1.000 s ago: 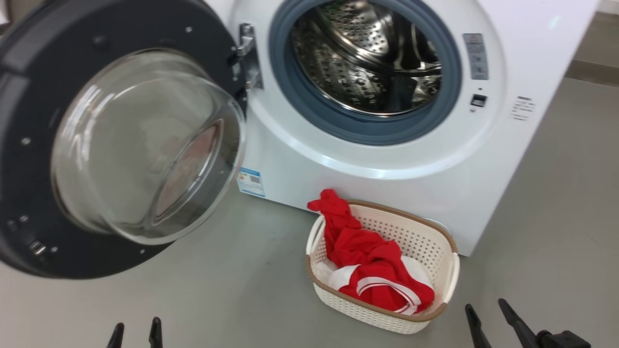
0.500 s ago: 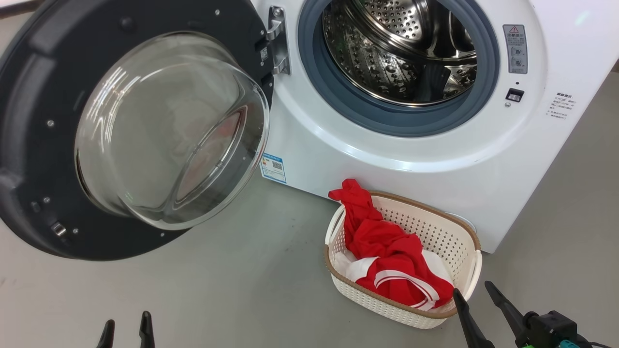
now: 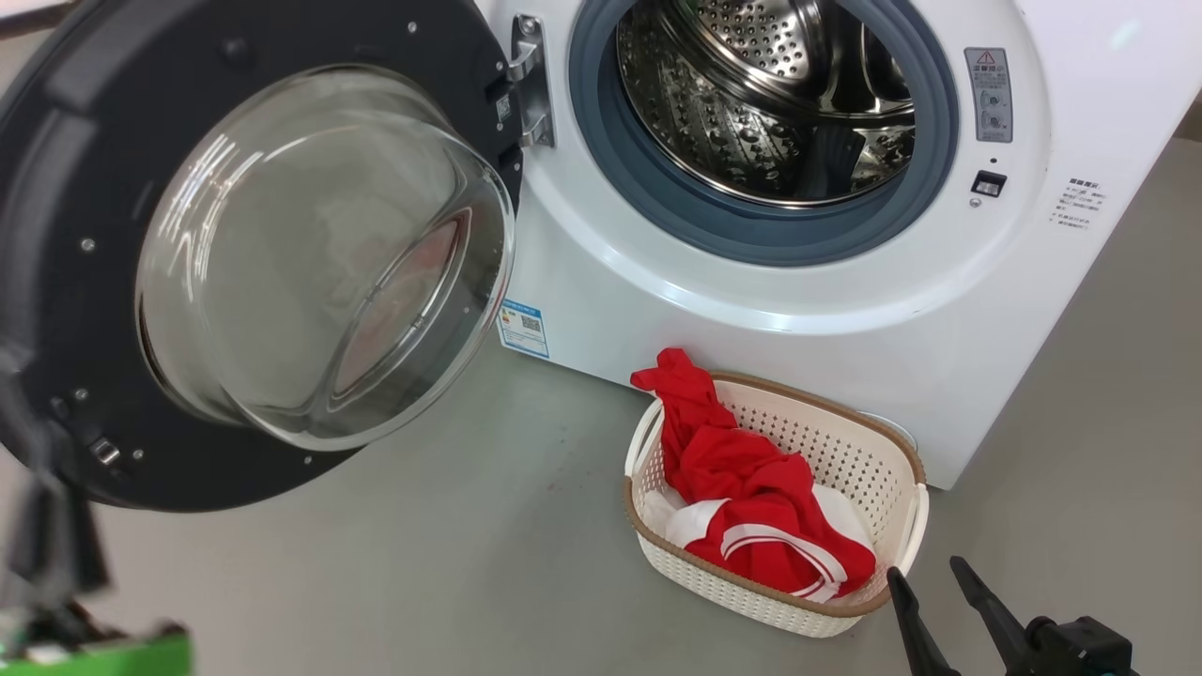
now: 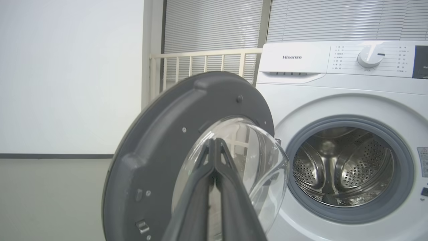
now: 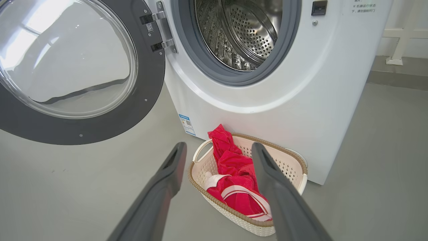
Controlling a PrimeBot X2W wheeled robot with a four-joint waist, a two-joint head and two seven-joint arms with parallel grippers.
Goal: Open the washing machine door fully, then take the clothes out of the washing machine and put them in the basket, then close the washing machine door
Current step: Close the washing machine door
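Round black-rimmed washing machine door (image 3: 56, 188) with bulging glass window stands open, left of white front-loading washing machine (image 3: 751, 347). Steel drum (image 3: 751, 113) looks empty. Red white-trimmed clothes (image 3: 751, 488) lie in cream perforated basket (image 3: 845, 451). Nearer to door is left gripper (image 4: 214, 142), fingers pressed together, pointing at door's inner face (good for closing push, I judge). Spread right gripper (image 3: 925, 575) is just beside basket.
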